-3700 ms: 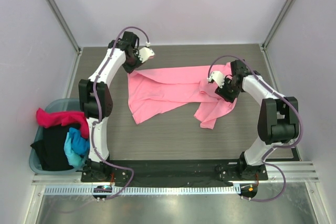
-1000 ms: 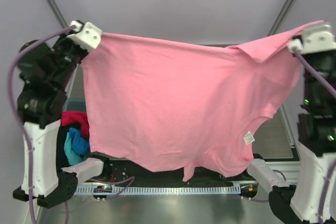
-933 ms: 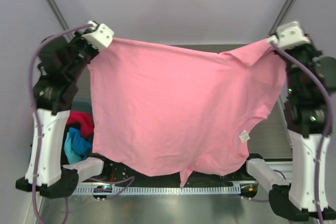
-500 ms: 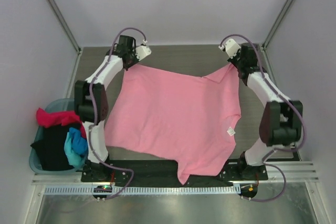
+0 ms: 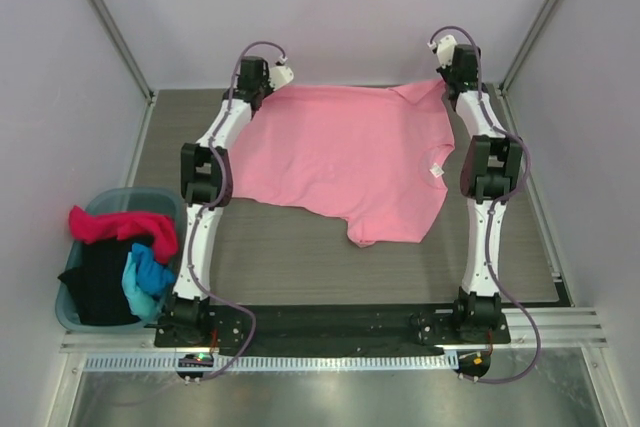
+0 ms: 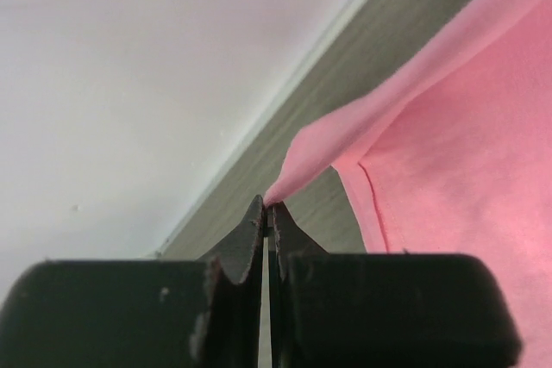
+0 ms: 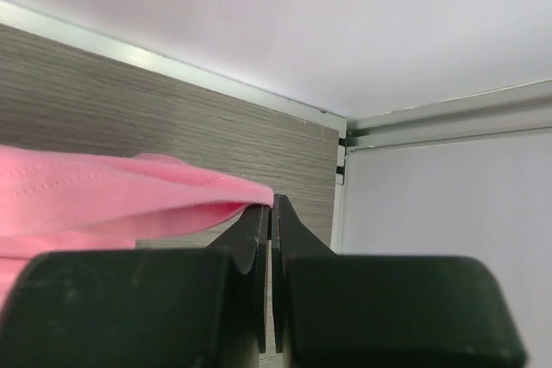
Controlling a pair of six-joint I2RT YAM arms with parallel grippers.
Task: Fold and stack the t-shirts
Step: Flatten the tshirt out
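Pink t-shirt (image 5: 340, 157) lies spread along the desk (image 5: 290, 257) far edge. Left claw (image 6: 266, 206) and right claw (image 7: 270, 204) each pinch closed on its far corners.

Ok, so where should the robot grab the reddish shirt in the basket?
I'd pinch the magenta shirt on its raised top fold, coming straight down from above: it lies atop the black shirt, and the basket walls block the sides.
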